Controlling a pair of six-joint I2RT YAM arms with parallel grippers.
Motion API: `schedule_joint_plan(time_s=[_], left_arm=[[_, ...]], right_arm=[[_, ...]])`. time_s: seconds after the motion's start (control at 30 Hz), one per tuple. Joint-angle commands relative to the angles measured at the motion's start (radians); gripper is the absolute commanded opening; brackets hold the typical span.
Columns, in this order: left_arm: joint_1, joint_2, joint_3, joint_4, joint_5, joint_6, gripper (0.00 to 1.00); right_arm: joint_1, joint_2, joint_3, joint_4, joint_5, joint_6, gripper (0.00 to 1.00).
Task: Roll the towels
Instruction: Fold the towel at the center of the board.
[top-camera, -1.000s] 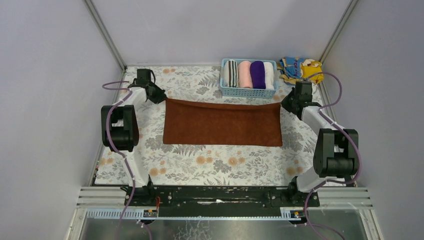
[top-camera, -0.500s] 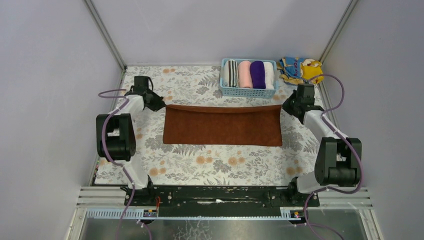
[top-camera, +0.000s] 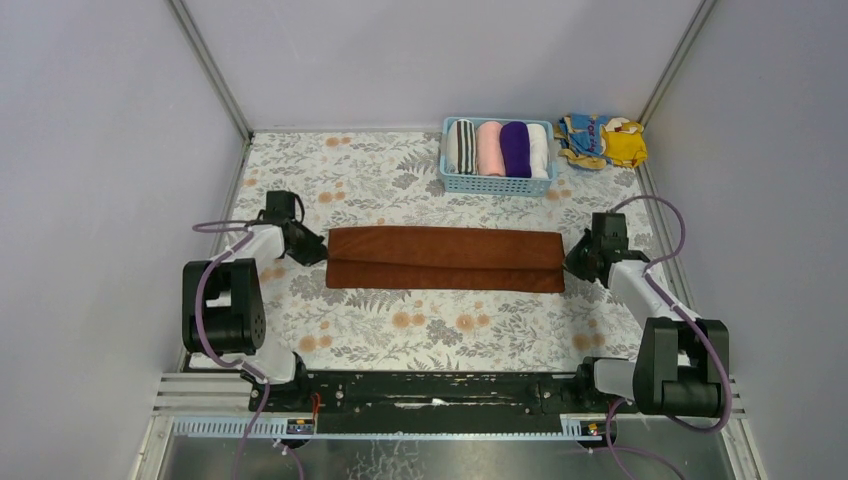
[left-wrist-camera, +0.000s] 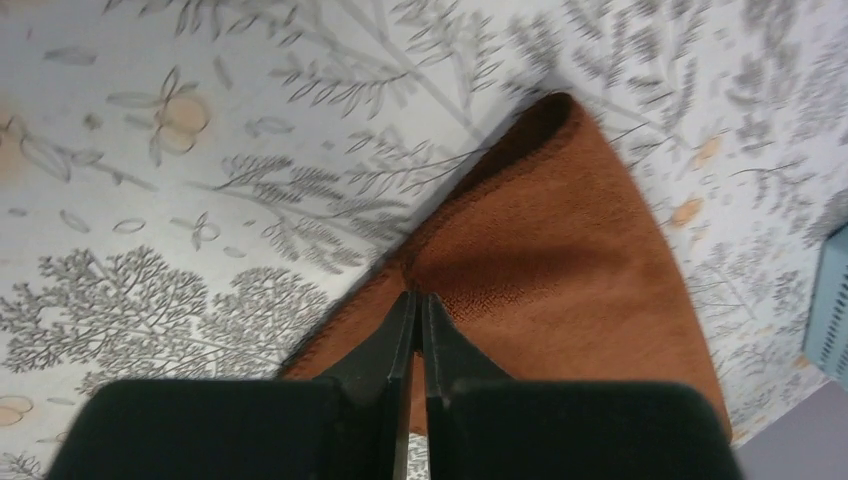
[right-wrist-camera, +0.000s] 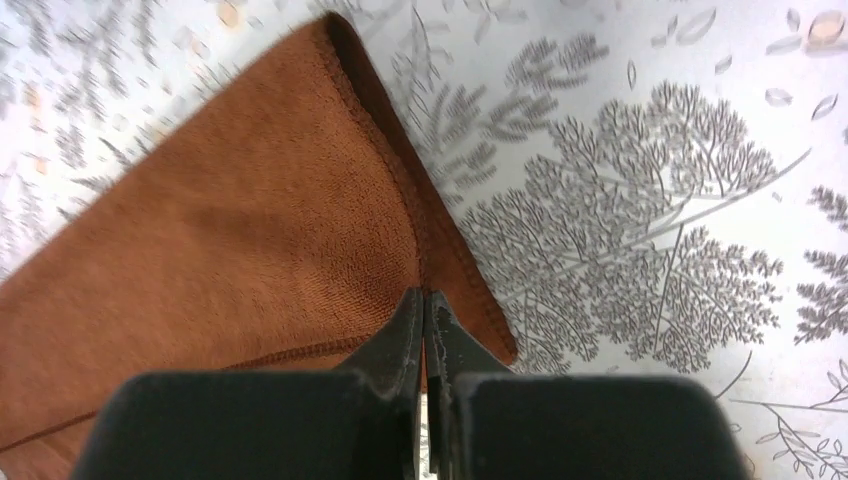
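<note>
From above, we see a table under a floral sheet (top-camera: 400, 330), grey leaves and orange blossoms on white. Plain lavender-grey walls (top-camera: 430, 60) close it in on three sides. The rust-brown towel (top-camera: 445, 258) lies across the middle, folded lengthwise into a long band. The left gripper (top-camera: 318, 250) meets its left end and the right gripper (top-camera: 570, 262) its right end. At the far edge, a blue basket (top-camera: 497, 184) holds rolled towels side by side, with the purple towel (top-camera: 515, 148) third from the left. A yellow-and-blue cloth (top-camera: 603, 138) lies crumpled just beside the basket.

In the left wrist view, the left gripper (left-wrist-camera: 417, 300) has its fingers pressed together, pinching the rust-brown towel (left-wrist-camera: 560, 250) at its corner. The printed sheet (left-wrist-camera: 200, 150) spreads out beyond.

In the right wrist view, the right gripper (right-wrist-camera: 425, 298) pinches the opposite corner of the rust-brown towel (right-wrist-camera: 250, 220) in the same way. Its hemmed edges are stacked over the sheet (right-wrist-camera: 650, 200).
</note>
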Motion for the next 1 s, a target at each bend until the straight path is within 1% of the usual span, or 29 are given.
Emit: schedule_joint_plan(time_s=[0.0,0.2,0.47,0.63,0.83,0.97], left_arm=[[0.01,-0.046,-0.068,0.0,0.034,0.02,0.0],[0.01,-0.082,-0.125,0.005,0.015,0.015,0.0],[0.017,-0.117,-0.041,-0.094,-0.06,0.044,0.0],[0.021,-0.153,-0.039,-0.13,-0.084,0.054,0.0],[0.021,-0.162,-0.093,-0.129,-0.091,0.061,0.0],[0.02,-0.133,-0.144,-0.103,-0.068,0.052,0.0]], right_arm=[[-0.008,-0.035,-0.06,-0.011,-0.028,0.004,0.0],[-0.008,-0.001,-0.08,0.0,-0.024,0.01,0.0],[-0.01,-0.035,-0.004,-0.065,0.055,-0.026,0.0],[-0.015,-0.064,0.001,-0.097,0.099,-0.039,0.0],[-0.019,-0.074,-0.03,-0.095,0.103,-0.05,0.0],[-0.02,-0.024,-0.057,-0.082,0.102,-0.051,0.0]])
